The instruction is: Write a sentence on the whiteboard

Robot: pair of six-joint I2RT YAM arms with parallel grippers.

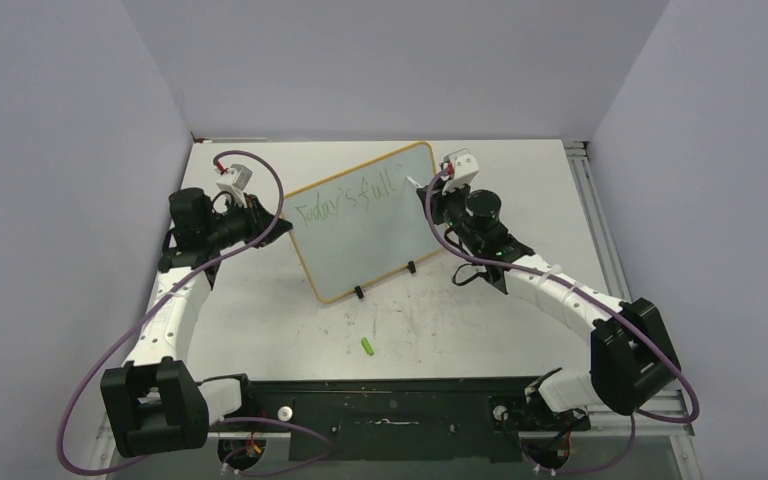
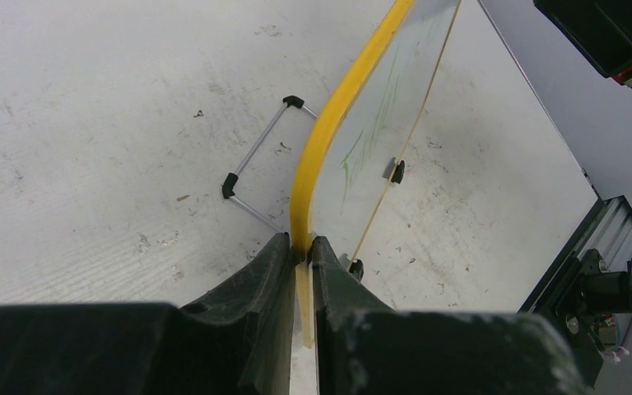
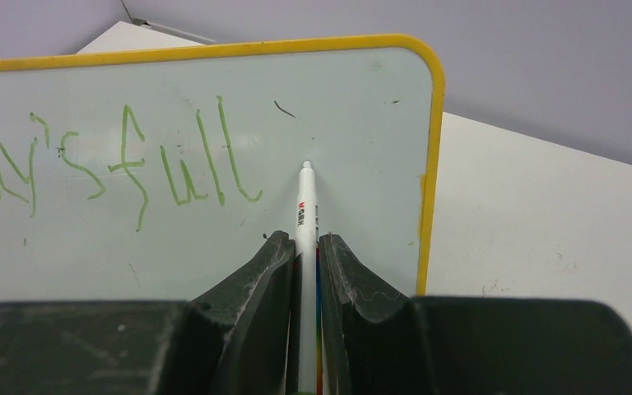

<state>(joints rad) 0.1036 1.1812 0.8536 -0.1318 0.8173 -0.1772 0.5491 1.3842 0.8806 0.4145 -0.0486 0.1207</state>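
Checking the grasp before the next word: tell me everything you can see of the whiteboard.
The pale rectangular whiteboard with rounded corners and a thin yellow frame stands propped on its long lower edge on two black clip feet, with a wire stand behind. Green handwriting reads "Today's full". The left pincer clamps its frame edge; the white marker in the right pincer points at bare board right of "full".
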